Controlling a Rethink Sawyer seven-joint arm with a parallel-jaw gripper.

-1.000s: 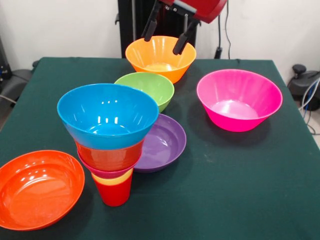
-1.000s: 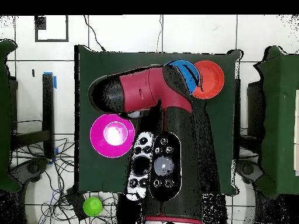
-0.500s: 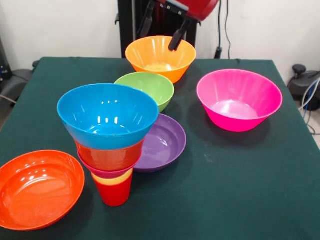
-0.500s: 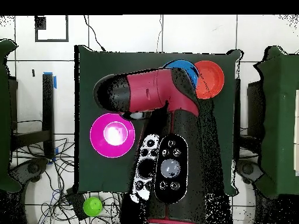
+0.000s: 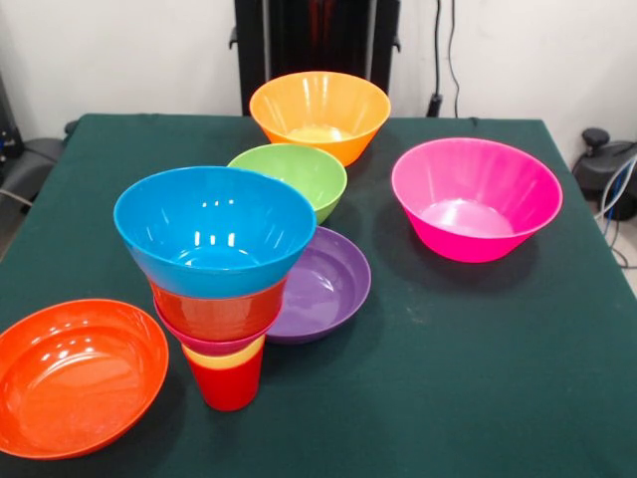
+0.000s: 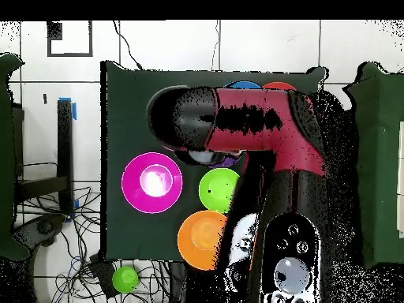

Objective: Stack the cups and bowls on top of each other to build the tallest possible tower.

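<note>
The tower (image 5: 224, 289) stands near the table's front left. Its base is a red cup (image 5: 227, 386) with a yellow cup (image 5: 225, 358) nested inside. Above those sit a crimson-pink bowl, an orange-red bowl (image 5: 217, 311) and a blue bowl (image 5: 214, 229) on top. Loose bowls stand around it: orange (image 5: 318, 112), green (image 5: 291, 177), purple (image 5: 328, 284), magenta (image 5: 476, 199) and a shallow orange-red one (image 5: 75, 373). No gripper shows in the front view. In the overhead view the red arm (image 6: 252, 130) covers most of the tower, leaving a blue sliver (image 6: 243, 84).
From above, the magenta bowl (image 6: 151, 182), green bowl (image 6: 217, 189) and orange bowl (image 6: 203, 238) lie left of the arm. A green ball (image 6: 125, 278) and cables lie on the floor beside the green table (image 6: 118, 118).
The gripper over the orange bowl rose out of the top of the front view. From above, the arm swung right and uncovered the green and orange bowls.
</note>
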